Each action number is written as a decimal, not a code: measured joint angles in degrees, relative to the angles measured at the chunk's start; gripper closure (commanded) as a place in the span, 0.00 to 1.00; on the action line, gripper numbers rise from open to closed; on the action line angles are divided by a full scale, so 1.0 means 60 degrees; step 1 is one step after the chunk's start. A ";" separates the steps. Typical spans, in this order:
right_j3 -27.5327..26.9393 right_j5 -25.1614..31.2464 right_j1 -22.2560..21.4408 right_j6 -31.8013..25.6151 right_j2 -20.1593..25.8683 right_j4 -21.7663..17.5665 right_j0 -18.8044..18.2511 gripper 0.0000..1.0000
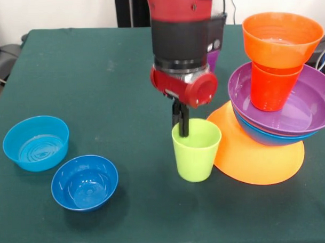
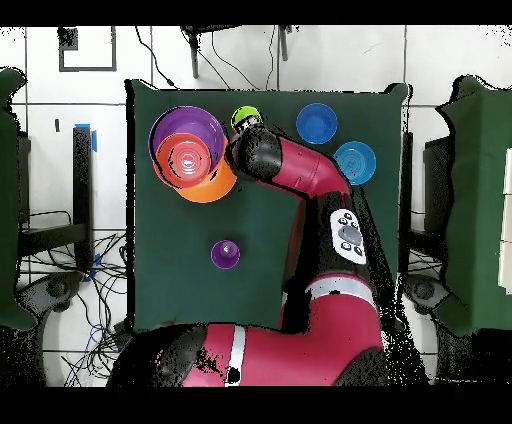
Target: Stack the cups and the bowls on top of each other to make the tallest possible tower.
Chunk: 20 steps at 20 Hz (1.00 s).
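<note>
The red and black arm comes straight down over the dark green cloth-covered table (image 1: pixel 97 76), and its dark gripper (image 1: pixel 181 126) dips into the mouth of the lime green tapered plastic cup (image 1: pixel 196 150), which hangs in the gripper above the cloth; one dark finger seems to sit inside the rim at the cup's far wall, but from here I cannot tell how far the fingers are spread. Just beside the cup leans the tower (image 1: pixel 276 91): a wide glossy orange-yellow plastic bowl (image 1: pixel 254 158) lies upside down at the bottom, a large blue plastic bowl (image 1: pixel 264 136) sits tilted on it with a large purple plastic bowl (image 1: pixel 306 108) nested inside, then a red-orange tapered plastic cup (image 1: pixel 268 91) stands in the purple bowl, and a small orange plastic bowl (image 1: pixel 279 37) sits on top, mouth up. The lime cup looks to be touching or nearly touching the edge of the orange-yellow bowl. Well apart across the table, a straight-sided light blue plastic bowl (image 1: pixel 36 143) and a rounder dark blue plastic bowl (image 1: pixel 84 182) rest open side up, close together. From above, a purple tapered plastic cup (image 2: pixel 225 254) stands alone on the cloth nearer the robot's base, well away from the tower; in the front view only a sliver of it shows behind the arm
</note>
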 measured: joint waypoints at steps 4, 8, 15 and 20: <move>0.0007 0.0423 -0.0624 0.0000 0.0004 -0.0002 -0.0012 1.00; -0.0003 0.0982 -0.1241 0.0000 -0.0010 -0.0006 -0.0011 1.00; -0.0058 0.1518 -0.1947 0.0000 -0.0071 -0.0012 -0.0088 1.00; -0.0061 0.1528 -0.2321 0.0000 -0.0088 -0.0174 -0.0293 1.00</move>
